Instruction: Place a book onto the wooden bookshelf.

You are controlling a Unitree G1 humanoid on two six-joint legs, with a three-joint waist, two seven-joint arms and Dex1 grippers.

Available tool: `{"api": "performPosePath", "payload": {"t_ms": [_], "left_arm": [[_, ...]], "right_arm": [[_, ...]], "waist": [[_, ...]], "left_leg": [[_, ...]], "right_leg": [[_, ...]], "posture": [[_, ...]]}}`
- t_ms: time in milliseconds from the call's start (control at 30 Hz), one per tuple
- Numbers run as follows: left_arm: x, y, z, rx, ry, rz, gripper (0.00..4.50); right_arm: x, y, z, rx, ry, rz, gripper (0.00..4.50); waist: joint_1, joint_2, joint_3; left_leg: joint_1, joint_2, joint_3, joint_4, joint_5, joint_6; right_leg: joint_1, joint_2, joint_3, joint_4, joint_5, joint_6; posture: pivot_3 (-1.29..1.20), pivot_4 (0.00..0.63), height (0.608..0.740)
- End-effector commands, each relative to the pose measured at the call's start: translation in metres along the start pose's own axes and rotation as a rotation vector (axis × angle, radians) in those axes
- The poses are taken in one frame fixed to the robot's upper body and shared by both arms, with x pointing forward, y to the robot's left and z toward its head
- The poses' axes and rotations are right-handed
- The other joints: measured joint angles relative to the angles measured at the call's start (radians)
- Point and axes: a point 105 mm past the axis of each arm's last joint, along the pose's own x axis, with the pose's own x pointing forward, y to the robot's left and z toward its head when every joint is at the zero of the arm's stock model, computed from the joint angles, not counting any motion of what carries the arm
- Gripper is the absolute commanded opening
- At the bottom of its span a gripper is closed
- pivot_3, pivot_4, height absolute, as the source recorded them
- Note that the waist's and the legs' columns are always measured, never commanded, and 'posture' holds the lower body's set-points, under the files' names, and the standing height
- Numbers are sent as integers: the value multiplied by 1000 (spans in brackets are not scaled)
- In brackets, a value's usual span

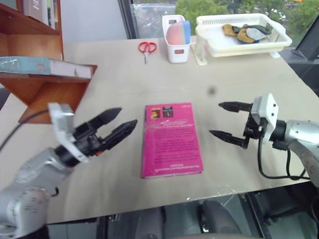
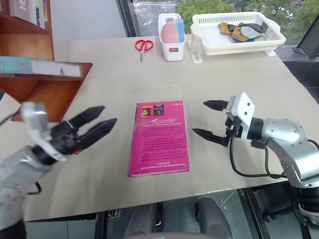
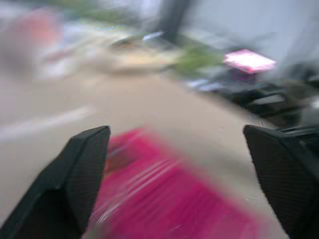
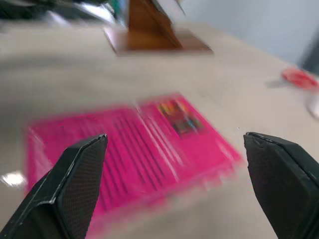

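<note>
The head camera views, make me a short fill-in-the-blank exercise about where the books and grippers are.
1. The teal-green book lies flat on a board of the wooden ____.
2. The book lying on the table between the left gripper and right gripper is ____ in colour.
3. Both grippers have their fingers ____.
4. The red scissors lie beside the white ____ holding sponges.

Missing words: bookshelf; magenta-pink; open; bin

Even daylight from the far window (image 1: pixel 218 3), faint glare on the table (image 1: pixel 241 163); both wrist views heavily motion-blurred, head views sharp.
</note>
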Motion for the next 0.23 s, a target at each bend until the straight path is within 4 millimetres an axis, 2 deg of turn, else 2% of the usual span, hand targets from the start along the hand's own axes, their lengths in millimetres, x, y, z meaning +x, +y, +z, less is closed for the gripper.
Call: {"api": "performPosePath", "payload": {"t_ms": [33, 133, 233], "left_arm": [[-13, 18, -1, 236, -2, 156, 4442], [-35, 31, -11, 259, 58, 178, 4442], [-47, 36, -15, 281, 118, 164, 4442]], "right_arm": [[-17, -1, 0, -38, 44, -48, 4500], [-35, 0, -9, 7, 104, -92, 4500], [-52, 2, -20, 12, 182, -111, 4500]], "waist": [[2, 0, 0], [6, 0, 0], [7, 0, 0]], "left_leg": [[0, 0, 0, 0, 0, 0], [-1, 0, 1, -1, 0, 0], [-1, 0, 2, -2, 0, 0]], "right_leg": [[0, 0, 0, -1, 0, 0], [0, -2, 0, -4, -1, -2], [0, -3, -1, -7, -2, -3]], "posture": [[0, 150, 740], [0, 150, 740], [0, 150, 740]]}}
